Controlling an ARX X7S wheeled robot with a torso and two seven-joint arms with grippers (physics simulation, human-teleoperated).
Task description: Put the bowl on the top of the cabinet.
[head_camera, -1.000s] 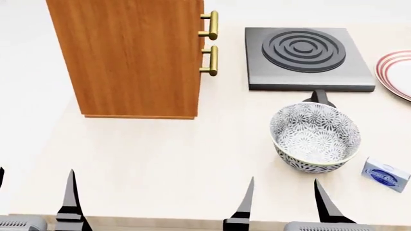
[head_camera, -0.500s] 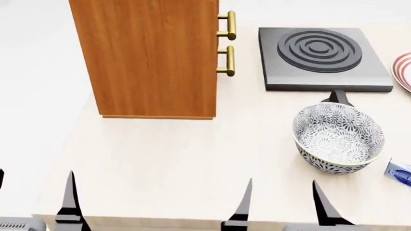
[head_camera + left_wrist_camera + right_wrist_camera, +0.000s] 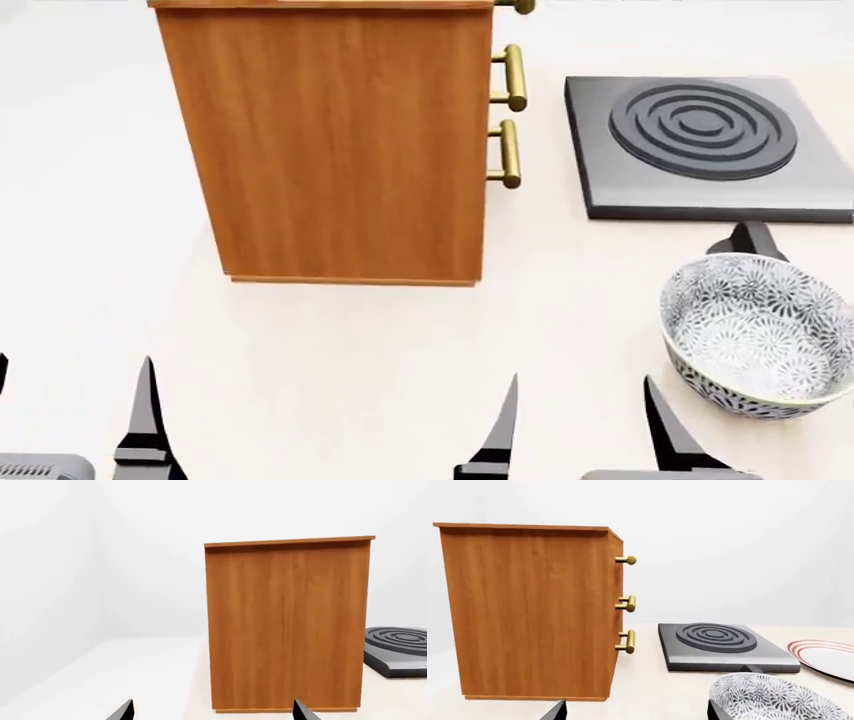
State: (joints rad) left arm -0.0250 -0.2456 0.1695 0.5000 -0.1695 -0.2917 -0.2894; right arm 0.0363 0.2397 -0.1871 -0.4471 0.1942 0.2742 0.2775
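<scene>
Over the last second our view has swung left and tipped up: the cabinet has slid from upper left toward the middle of the head view, its top edge now shows, and a 3rd brass handle peeks in above the other 2. The bowl has drifted toward the right edge, and the red-ringed plate has left the head view, though we see it in the right wrist view.

Working left to right, our left gripper hangs low with its jaws spread and nothing between them; the cabinet stands ahead of it and slightly to its right. Our right gripper is also spread and empty. The bowl sits upright on the table, just ahead of this gripper and off to its right, untouched. Beyond the bowl lies the dark burner plate, with a black handle-like piece between them.

We judge the right arm far nearer. Being round, the bowl offers no long axis, so a rim pinch from any side should serve. It must then travel up and leftward onto the cabinet top, high above both grippers.
</scene>
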